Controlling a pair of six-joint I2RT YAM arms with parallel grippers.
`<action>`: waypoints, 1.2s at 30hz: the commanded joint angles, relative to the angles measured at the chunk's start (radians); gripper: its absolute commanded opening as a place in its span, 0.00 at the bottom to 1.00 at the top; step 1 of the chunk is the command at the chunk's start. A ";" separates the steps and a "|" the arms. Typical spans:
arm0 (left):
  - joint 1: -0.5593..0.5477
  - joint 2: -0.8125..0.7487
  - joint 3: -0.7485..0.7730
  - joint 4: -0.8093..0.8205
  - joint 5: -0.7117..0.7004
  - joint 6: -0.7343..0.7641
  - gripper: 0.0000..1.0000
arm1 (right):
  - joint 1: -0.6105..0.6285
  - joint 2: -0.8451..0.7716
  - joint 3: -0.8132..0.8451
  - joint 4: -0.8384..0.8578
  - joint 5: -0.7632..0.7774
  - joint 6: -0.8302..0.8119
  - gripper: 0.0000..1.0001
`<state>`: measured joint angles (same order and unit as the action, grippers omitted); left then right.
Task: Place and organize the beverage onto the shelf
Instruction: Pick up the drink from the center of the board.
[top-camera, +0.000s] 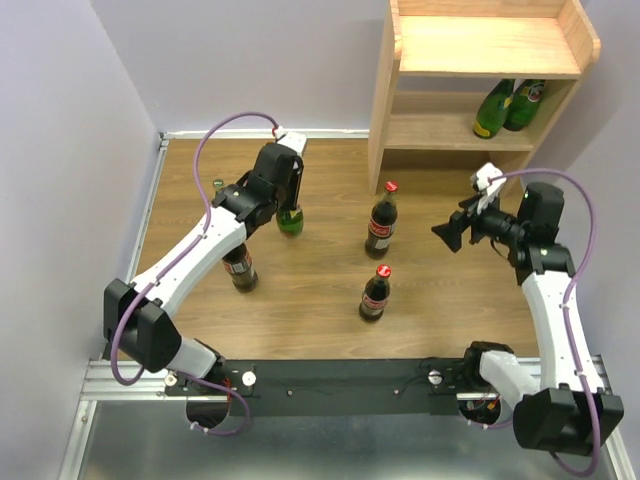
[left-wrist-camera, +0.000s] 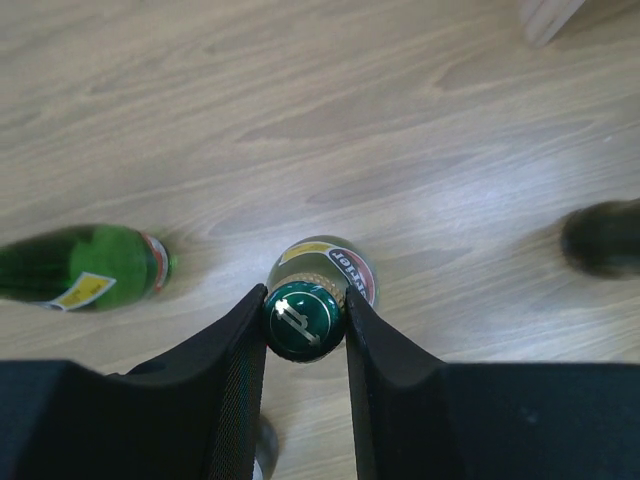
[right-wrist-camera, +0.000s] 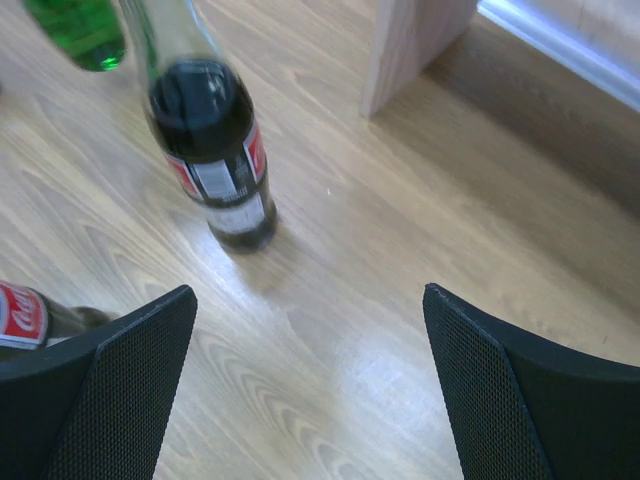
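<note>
My left gripper (top-camera: 287, 203) (left-wrist-camera: 305, 302) is shut on the cap and neck of an upright green bottle (top-camera: 290, 222) (left-wrist-camera: 335, 262) at the table's back left. Whether its base touches the table I cannot tell. Another green bottle (left-wrist-camera: 90, 265) stands just left of it. Two green bottles (top-camera: 508, 105) stand on the lower tier of the wooden shelf (top-camera: 480, 45). Two cola bottles (top-camera: 381, 220) (top-camera: 375, 293) stand mid-table. A third cola bottle (top-camera: 240, 270) is partly under my left arm. My right gripper (top-camera: 455, 232) (right-wrist-camera: 310, 300) is open and empty, right of the cola bottles.
The shelf's top board is bare, with a raised rim. The right wrist view shows a cola bottle (right-wrist-camera: 215, 160), the shelf's side panel (right-wrist-camera: 415, 40) and a second cola label (right-wrist-camera: 20, 315) at the left edge. Walls close in the table at left and back.
</note>
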<state>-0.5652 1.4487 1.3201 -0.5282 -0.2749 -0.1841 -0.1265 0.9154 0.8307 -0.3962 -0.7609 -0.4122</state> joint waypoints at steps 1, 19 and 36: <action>-0.010 -0.083 0.117 0.066 0.040 0.032 0.00 | -0.005 0.094 0.236 -0.156 -0.112 -0.056 1.00; -0.048 -0.016 0.413 -0.032 0.149 0.025 0.00 | 0.258 0.500 0.830 -0.316 -0.293 0.019 0.99; -0.084 0.001 0.539 -0.084 0.158 0.003 0.00 | 0.702 0.767 0.981 -0.142 0.113 0.159 1.00</action>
<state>-0.6380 1.4845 1.7885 -0.7017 -0.1398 -0.1669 0.5274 1.6665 1.7813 -0.6281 -0.7815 -0.3382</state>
